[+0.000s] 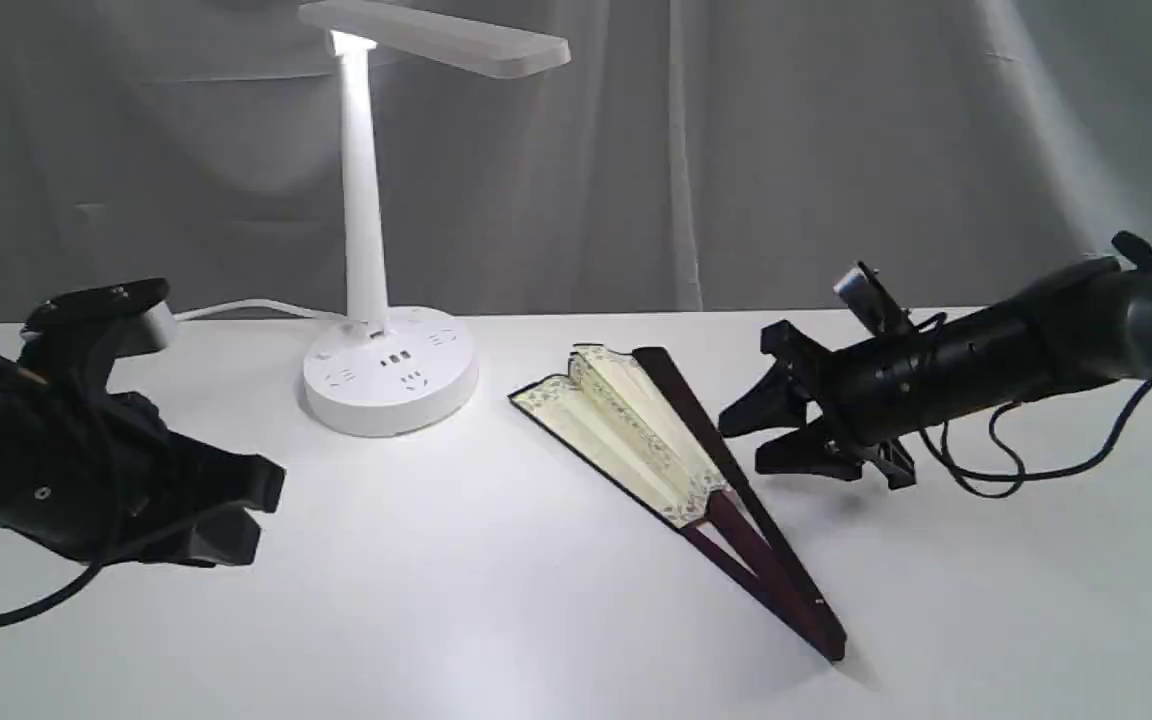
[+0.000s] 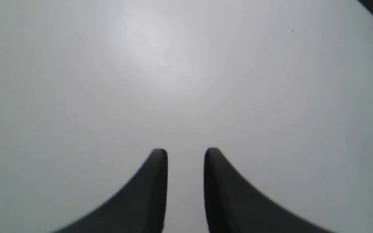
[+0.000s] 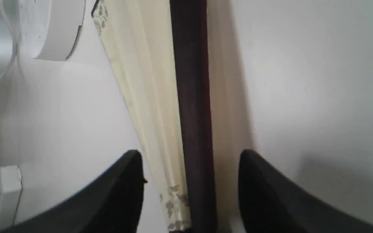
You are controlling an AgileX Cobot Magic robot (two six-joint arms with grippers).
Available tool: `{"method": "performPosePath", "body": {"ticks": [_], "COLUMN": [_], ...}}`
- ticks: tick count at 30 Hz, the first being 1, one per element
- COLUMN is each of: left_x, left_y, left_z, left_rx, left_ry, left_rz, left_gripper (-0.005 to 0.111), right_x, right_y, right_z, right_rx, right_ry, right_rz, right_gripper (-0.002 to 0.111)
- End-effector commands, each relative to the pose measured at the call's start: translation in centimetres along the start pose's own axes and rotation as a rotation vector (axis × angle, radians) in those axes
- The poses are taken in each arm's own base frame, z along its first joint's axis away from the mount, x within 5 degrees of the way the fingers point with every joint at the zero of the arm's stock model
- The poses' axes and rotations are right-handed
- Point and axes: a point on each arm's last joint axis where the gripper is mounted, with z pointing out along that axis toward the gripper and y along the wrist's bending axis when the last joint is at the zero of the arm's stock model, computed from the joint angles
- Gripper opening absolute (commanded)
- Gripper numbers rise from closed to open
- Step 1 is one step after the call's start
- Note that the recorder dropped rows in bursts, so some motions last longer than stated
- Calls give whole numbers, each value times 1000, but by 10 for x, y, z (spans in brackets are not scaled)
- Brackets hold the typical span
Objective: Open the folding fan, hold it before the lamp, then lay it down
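Observation:
The folding fan (image 1: 636, 440) lies on the white table (image 1: 496, 600), spread only to a narrow wedge, its cream leaf toward the lamp and its dark ribs meeting at the front right. The white lamp (image 1: 366, 200) stands lit at the back left on its round base (image 1: 391, 375). My right gripper (image 1: 751, 440) hovers open just right of the fan. In the right wrist view the right gripper (image 3: 189, 153) straddles the dark guard (image 3: 189, 81), beside the leaf (image 3: 147, 81). My left gripper (image 1: 246, 510) sits far left, away from the fan. In the left wrist view the left gripper (image 2: 185, 152) is slightly open over bare table.
A grey curtain (image 1: 836, 150) hangs behind the table. The lamp's white cord (image 1: 246, 308) runs left from the base. A black cable (image 1: 1026, 460) loops under the right arm. The right wrist view shows a white plug block (image 3: 8, 181) at the lower left.

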Motion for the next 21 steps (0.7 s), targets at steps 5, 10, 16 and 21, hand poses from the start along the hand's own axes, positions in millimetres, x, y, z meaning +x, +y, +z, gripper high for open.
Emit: {"method": "performPosePath", "body": {"ticks": [5,10,16,21], "left_x": [1,-1,0,1], "left_y": [-18,-32,-34,-34], "left_z": [7,10,11,11], "left_rx": [13,23,21,24], "left_ry": [3,-36,-33,-25], "left_rz": [54,87,103,103], "left_gripper": [21,21,21,21], "right_x": [2,5,8,7], "right_y": [-11,-5,4,3], "right_z": [10,18,31,30], "right_rx": [-76,-76,-51,-52], "right_ry": [-12,0,-11,-14], "right_rz": [67,38,-17,-8], "right_gripper": [46,46,46,46]}}
